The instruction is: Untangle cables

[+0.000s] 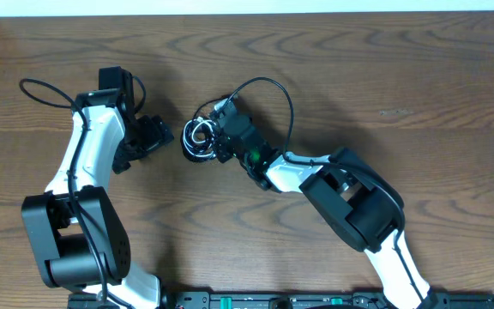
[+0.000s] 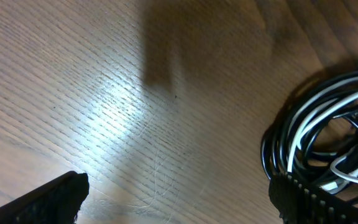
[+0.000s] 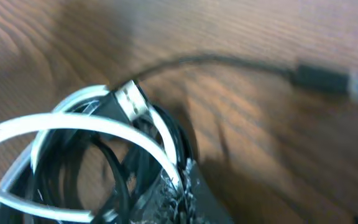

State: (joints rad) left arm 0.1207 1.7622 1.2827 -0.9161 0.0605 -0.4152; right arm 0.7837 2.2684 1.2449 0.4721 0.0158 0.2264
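Wood-grain table (image 1: 384, 77) w/ tangled blk & wht cables (image 1: 197, 137) on it.

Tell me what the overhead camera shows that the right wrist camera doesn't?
Only the overhead view shows the whole setup: the left arm, the right arm, and the left gripper standing open just beside the tangle.

Only the right wrist view is close enough to show detail: a silver plug on the white cable, and a black plug lying apart on its thin cord.

Both show the cable coil, black and white loops together, on the wooden table, with the right gripper closed at its edge, seemingly pinching it.
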